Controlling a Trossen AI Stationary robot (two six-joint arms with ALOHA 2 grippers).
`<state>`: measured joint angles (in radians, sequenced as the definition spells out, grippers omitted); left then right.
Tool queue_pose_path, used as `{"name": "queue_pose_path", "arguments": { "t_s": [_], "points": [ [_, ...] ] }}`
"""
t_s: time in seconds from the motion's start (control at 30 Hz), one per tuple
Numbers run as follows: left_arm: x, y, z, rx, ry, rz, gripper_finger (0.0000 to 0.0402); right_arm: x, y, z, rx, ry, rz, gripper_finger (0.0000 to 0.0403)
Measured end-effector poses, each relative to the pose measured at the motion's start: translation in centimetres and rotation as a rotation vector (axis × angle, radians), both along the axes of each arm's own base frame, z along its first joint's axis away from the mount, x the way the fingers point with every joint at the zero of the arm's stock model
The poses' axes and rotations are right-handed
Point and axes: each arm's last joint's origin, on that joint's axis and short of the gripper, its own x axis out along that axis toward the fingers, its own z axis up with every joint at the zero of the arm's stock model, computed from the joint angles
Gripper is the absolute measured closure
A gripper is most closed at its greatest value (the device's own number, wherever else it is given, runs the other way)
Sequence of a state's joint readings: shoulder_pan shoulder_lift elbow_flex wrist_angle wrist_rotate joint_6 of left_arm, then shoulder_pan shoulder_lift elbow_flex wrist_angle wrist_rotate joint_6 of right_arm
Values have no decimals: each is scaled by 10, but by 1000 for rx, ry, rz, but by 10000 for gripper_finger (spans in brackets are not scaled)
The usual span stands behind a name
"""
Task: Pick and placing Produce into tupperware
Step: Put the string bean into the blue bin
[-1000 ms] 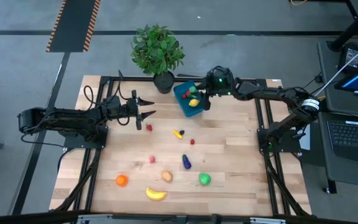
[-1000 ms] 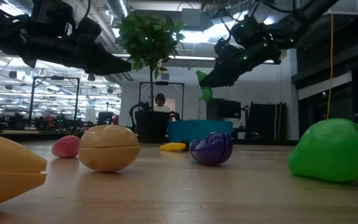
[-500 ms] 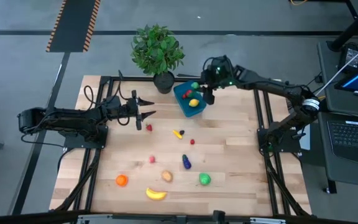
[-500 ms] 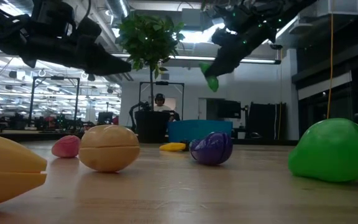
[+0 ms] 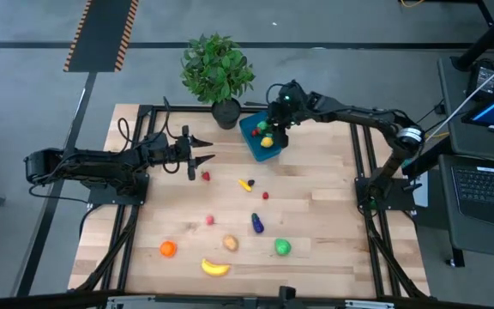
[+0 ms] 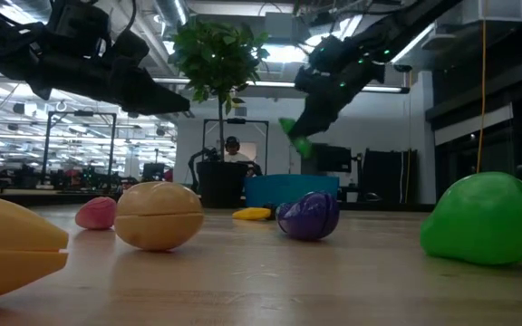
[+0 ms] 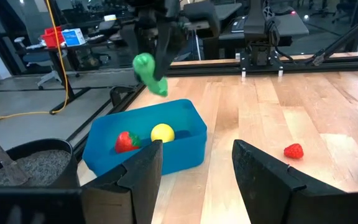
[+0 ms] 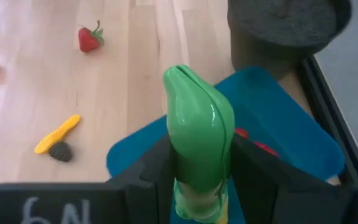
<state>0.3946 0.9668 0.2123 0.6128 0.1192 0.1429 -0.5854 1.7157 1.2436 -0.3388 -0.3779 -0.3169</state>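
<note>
High view: one blue tupperware (image 5: 261, 137) sits at 12 o'clock on the wooden surface (image 5: 316, 206), just beside the potted plant (image 5: 218, 70). Inside it: one lemon (image 7: 162, 132) and one strawberry (image 7: 126, 141).

Loose produce on the surface, ten counted:
- red berries, three: (image 5: 205, 176), (image 5: 266, 195), (image 5: 210, 220)
- small yellow piece (image 5: 246, 184) and dark berry, centre
- purple eggplant (image 5: 256, 224)
- tan potato (image 5: 230, 243)
- green apple (image 5: 282, 247)
- orange (image 5: 168, 249), banana (image 5: 215, 268), toward 7 o'clock

Right hand (image 5: 274, 127) hangs over the tupperware, its fingers pinching one green cucumber (image 8: 197, 140); the cucumber is glossy, smooth and elongated with a rounded tip, clear of the container rim in the low view.

Left hand (image 5: 202, 157) hovers at 10 o'clock, fingers spread, gripping nothing, pointing toward the tupperware. A berry lies just below it.

Plant pot (image 8: 283, 28) stands just left of the container. A dark metal frame borders the surface on both sides.
</note>
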Motion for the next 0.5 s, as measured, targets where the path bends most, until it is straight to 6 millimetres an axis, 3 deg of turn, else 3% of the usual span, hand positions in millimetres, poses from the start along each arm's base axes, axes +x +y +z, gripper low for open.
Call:
{"name": "queue_pose_path", "arguments": {
  "t_s": [0.5],
  "points": [
    [-1, 0, -5, -19, 45, 0, 214, 55, -38, -16, 112, 226, -20, 271]
  ]
}}
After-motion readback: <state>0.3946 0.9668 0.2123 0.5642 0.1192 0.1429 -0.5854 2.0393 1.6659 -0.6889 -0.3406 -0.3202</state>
